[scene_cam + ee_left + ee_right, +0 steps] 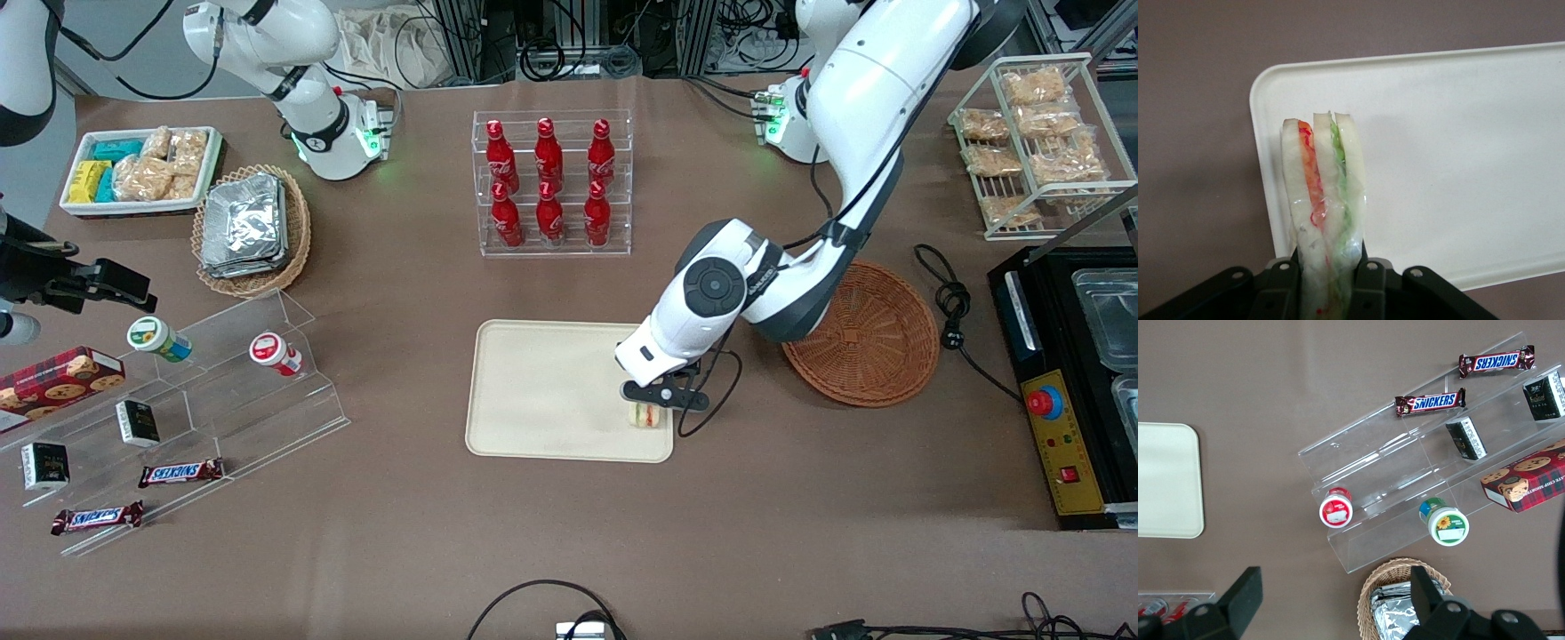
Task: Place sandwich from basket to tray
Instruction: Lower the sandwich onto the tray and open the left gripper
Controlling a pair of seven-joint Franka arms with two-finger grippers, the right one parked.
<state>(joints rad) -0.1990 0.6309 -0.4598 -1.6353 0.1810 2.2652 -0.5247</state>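
The hand (652, 411) is gripping the sandwich (1323, 200) between its two fingers (1368, 287), closed against the bread on either side. It is holding the sandwich over the tray's (542, 391) corner, the one nearest the front camera on the working arm's side. The basket (876, 342) is sitting beside the tray on the tabletop (569, 533), partly covered by the arm.

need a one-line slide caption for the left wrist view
The hand, shut on the sandwich, holds it over a corner of the cream tray.
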